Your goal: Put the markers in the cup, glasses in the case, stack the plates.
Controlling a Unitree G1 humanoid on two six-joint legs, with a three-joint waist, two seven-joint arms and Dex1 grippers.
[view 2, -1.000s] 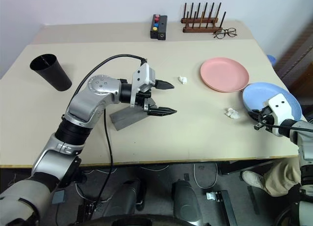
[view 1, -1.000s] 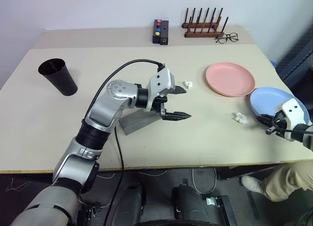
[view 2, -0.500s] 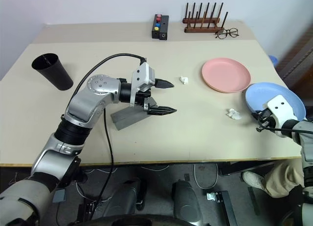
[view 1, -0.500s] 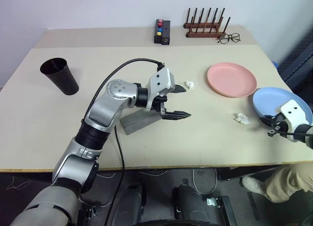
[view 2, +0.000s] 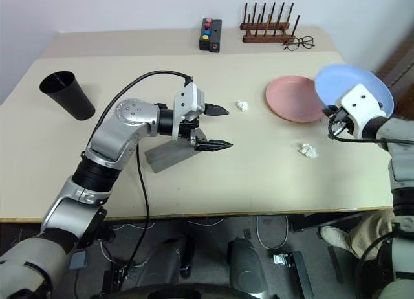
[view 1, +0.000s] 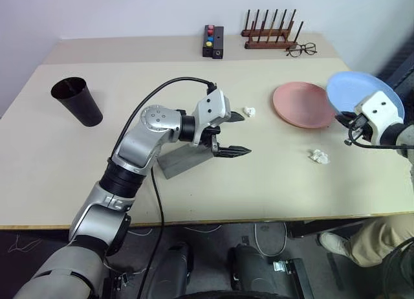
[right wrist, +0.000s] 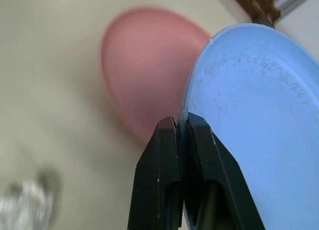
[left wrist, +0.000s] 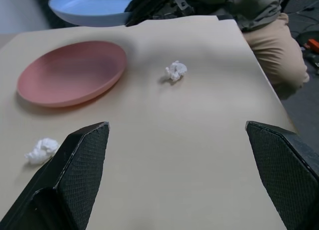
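Head views: the right tool [view 2: 336, 121] pinches the rim of the light blue plate [view 2: 352, 85], holding it tilted in the air above the desk's [view 1: 194, 182] right edge. The salmon pink plate [view 1: 303, 103] lies flat on the desk just toward the desk's middle from it, so stacking likely needs a short carry that way.

Left wrist view: the left tool [left wrist: 179, 180], jaws spread wide and empty, faces the pink plate [left wrist: 70, 73].

Right wrist view: both black fingers [right wrist: 162, 165] clamp the blue plate's [right wrist: 259, 120] edge, the pink plate [right wrist: 144, 70] below and beyond.
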